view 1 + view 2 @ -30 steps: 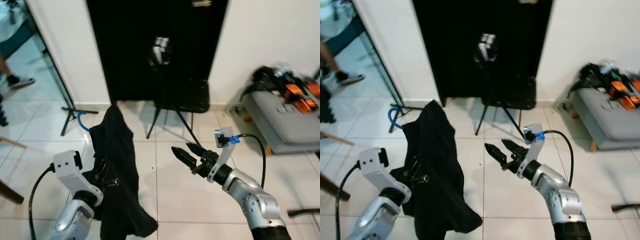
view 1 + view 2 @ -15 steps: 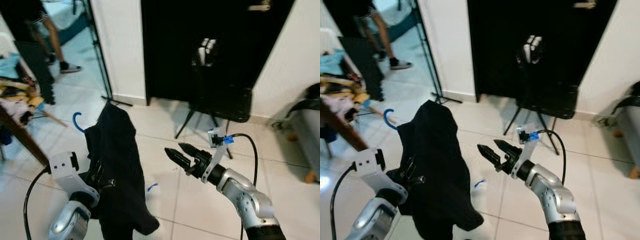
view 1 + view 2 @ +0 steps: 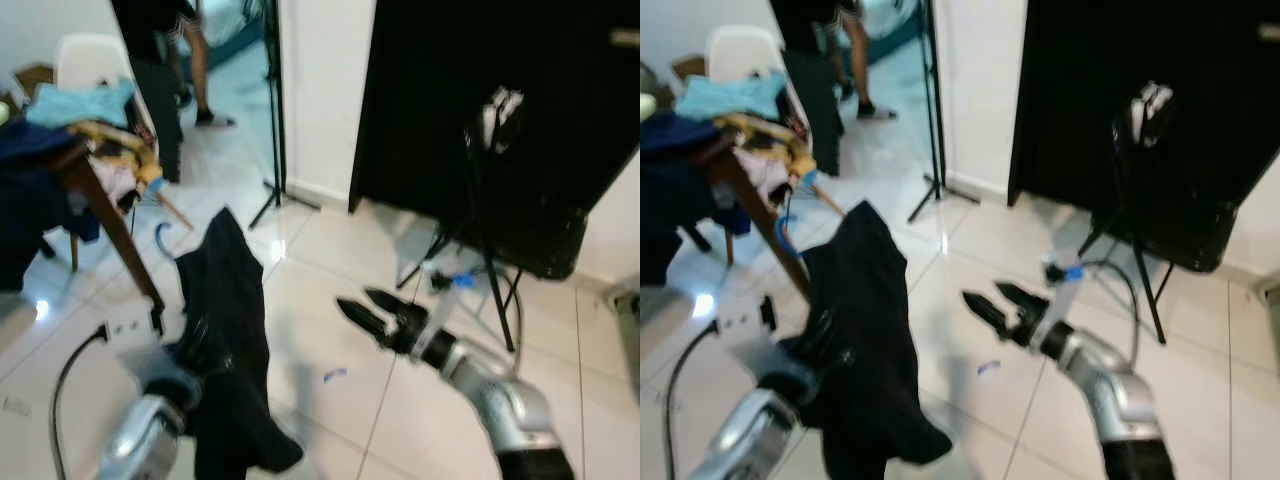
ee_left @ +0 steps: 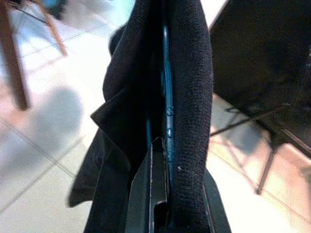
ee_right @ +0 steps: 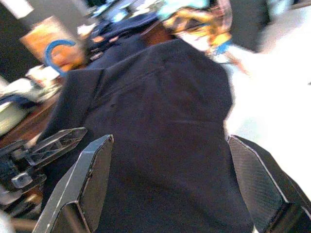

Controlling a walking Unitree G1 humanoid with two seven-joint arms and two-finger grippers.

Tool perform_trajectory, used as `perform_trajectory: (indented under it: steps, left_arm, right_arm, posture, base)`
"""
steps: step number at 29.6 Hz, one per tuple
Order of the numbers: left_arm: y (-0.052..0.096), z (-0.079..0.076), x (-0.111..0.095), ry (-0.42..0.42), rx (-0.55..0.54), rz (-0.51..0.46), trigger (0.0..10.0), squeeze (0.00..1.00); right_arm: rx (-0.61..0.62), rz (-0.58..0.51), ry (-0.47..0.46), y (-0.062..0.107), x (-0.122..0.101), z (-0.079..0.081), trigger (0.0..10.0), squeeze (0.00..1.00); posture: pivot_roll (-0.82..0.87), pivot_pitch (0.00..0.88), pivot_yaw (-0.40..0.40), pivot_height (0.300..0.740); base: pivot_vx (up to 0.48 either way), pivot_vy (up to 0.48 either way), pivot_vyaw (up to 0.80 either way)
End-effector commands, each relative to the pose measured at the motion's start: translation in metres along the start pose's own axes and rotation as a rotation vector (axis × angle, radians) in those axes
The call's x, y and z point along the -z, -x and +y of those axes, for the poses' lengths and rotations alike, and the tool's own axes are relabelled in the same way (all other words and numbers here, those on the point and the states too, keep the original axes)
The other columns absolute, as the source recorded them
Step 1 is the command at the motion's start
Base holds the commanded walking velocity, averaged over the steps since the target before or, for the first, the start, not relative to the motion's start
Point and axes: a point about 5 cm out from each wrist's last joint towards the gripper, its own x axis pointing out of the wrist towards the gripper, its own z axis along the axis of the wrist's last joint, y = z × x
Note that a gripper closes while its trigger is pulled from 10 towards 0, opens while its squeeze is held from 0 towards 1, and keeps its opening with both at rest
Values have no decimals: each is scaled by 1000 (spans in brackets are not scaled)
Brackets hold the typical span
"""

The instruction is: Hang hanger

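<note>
While the head views were blurred, the left gripper (image 3: 195, 340) at lower left was clamped on a blue hanger (image 3: 160, 238) draped in a black garment (image 3: 232, 330), its hook poking out at centre left, and the right gripper (image 3: 362, 308) hung at centre, fingers parted and empty, with a table (image 3: 95, 200) of clothes at upper left and a person (image 3: 160, 60) at top. In the left wrist view, the fingers (image 4: 146, 194) at bottom centre pinched the hanger's blue bar (image 4: 167, 107) inside the cloth. In the right wrist view, the two spread fingers (image 5: 82, 184) framed the garment (image 5: 155, 141), the hook (image 5: 56, 51) at upper left.
</note>
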Motion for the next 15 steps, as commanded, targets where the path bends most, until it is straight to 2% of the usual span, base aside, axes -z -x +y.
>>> perform_trajectory:
  steps: [1, 2, 3, 5, 8, 10, 11, 12, 15]
  left_arm:
    - [0, -2, 0, -44, 13, 7, 10000, 0]
    - [0, -2, 0, -44, 13, 7, 10000, 0]
    - [-2, -2, 0, -95, 13, 18, 10000, 0]
    - [-2, -2, 0, -95, 13, 18, 10000, 0]
    - [-10, -11, 2, -317, 62, 56, 10000, 0]
    - [-10, -11, 2, -317, 62, 56, 10000, 0]
    - [-13, -16, 2, -410, 83, 53, 10000, 0]
    - [-13, -16, 2, -410, 83, 53, 10000, 0]
    - [-20, -36, 1, -718, 156, -11, 10000, 0]
  right_arm:
    - [10, 14, -14, 3, 5, -2, 10000, 0]
    - [10, 14, -14, 3, 5, -2, 10000, 0]
    - [10, 13, -15, 2, 5, -2, 10000, 0]
    - [10, 13, -15, 2, 5, -2, 10000, 0]
    - [7, 3, -16, 1, 5, -2, 10000, 0]
    - [7, 3, -16, 1, 5, -2, 10000, 0]
    - [4, -3, -22, 1, 4, -2, 10000, 0]
    - [4, -3, -22, 1, 4, -2, 10000, 0]
    - [-13, -7, -13, -5, -3, 1, 10000, 0]
  posture:
    - [-29, 100, 0, 740]
    - [-29, 100, 0, 740]
    - [-29, 97, 4, 740]
    - [-29, 97, 4, 740]
    - [-36, 87, 14, 740]
    - [-36, 87, 14, 740]
    - [-37, 83, 15, 740]
    - [-37, 83, 15, 740]
    - [-37, 72, 19, 740]
  base:
    - [0, 0, 731]
    - [0, 0, 731]
    - [0, 0, 731]
    - [0, 0, 731]
    - [0, 0, 721]
    - [0, 0, 725]
    - [0, 0, 719]
    - [0, 0, 719]
    - [0, 0, 231]
